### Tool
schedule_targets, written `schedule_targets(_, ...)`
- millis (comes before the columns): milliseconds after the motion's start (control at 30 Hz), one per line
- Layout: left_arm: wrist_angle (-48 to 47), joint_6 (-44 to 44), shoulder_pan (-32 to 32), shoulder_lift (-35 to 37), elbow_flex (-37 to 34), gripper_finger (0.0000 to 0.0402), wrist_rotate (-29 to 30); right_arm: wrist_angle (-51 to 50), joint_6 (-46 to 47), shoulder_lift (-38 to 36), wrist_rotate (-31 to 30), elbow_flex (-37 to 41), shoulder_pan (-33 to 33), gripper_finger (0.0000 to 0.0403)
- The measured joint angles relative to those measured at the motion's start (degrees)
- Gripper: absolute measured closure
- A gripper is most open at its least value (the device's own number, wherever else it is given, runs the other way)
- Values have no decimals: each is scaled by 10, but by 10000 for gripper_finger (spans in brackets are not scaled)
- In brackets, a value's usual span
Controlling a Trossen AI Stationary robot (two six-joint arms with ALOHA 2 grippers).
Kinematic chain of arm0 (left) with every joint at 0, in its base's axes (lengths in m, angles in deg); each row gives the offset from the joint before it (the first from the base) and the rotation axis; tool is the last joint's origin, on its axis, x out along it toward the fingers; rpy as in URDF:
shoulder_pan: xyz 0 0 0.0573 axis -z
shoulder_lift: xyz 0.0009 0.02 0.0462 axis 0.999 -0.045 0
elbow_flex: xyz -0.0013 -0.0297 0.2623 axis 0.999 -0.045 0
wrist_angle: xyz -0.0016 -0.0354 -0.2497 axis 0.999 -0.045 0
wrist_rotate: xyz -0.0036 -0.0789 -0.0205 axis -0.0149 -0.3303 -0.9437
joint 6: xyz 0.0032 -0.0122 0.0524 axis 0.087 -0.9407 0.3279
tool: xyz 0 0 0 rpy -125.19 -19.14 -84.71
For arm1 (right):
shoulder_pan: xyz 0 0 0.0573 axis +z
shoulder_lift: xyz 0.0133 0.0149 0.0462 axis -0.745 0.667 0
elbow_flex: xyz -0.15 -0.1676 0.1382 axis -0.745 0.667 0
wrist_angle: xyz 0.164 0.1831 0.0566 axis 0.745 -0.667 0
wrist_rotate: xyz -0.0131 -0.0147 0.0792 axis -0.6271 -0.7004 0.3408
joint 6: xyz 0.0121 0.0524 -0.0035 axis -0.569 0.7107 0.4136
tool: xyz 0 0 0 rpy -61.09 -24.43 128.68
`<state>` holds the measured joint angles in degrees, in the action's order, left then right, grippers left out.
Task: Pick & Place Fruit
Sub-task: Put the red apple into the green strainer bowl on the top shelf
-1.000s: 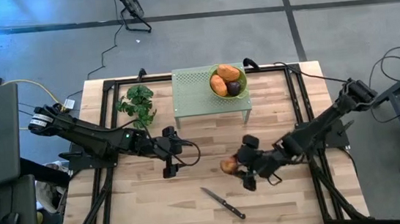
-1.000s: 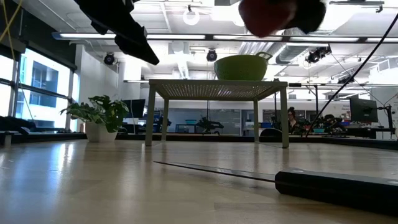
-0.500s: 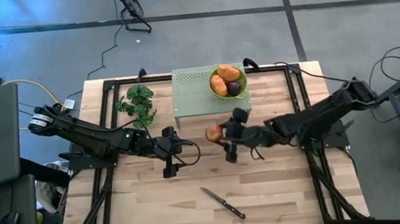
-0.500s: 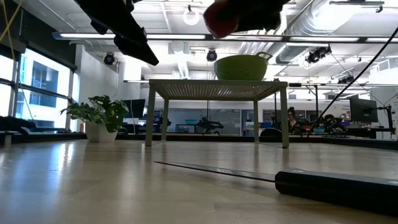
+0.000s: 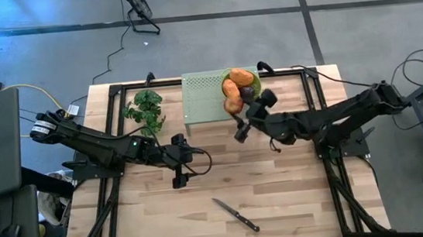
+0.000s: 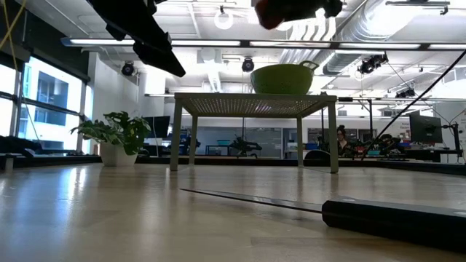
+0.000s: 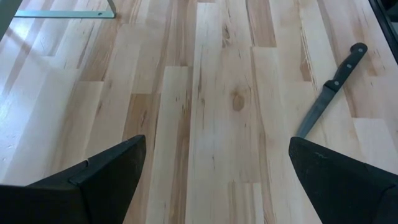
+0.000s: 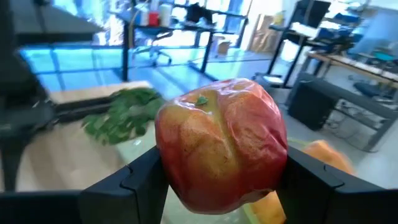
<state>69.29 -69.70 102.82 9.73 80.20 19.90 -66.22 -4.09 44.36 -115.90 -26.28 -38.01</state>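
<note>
My right gripper (image 5: 241,116) holds a red apple (image 8: 221,146) in the air at the near edge of the green bowl (image 5: 225,75); the apple also shows at the top of the low view (image 6: 272,12). The bowl stands on a small green table (image 5: 205,96) and holds two orange oblong fruits (image 5: 231,90) and a dark purple round one (image 5: 248,93). My left gripper (image 5: 177,162) hangs open over the table's left middle, nothing between its fingers (image 7: 106,177). My right gripper pinches the apple by two opposite sides (image 8: 166,155) between its two fingers (image 8: 134,183). The fingers run nearly level, coming from the table's right side. The apple is lifted clear, its stem end (image 8: 200,99) turned up.
A black-handled knife (image 5: 235,214) lies on the wood near the front edge and shows in the left wrist view (image 7: 329,93). A green leafy bunch (image 5: 145,111) lies left of the small table. Bare wood stretches between the knife and the small table (image 6: 251,104).
My right gripper has carried the apple up from the table's middle toward the far edge, first leftward, then back toward the bowl. It has tipped from pointing down to nearly level. The apple has stayed in the hold.
</note>
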Motion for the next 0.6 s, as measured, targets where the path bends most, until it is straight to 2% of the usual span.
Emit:
schedule_targets(333,0,0,0,0,0,13,0,2,-1,-60,-48,0,-39,168)
schedule_targets(600,0,0,0,0,0,13,0,-2,22,-64,-109,0,-78,169)
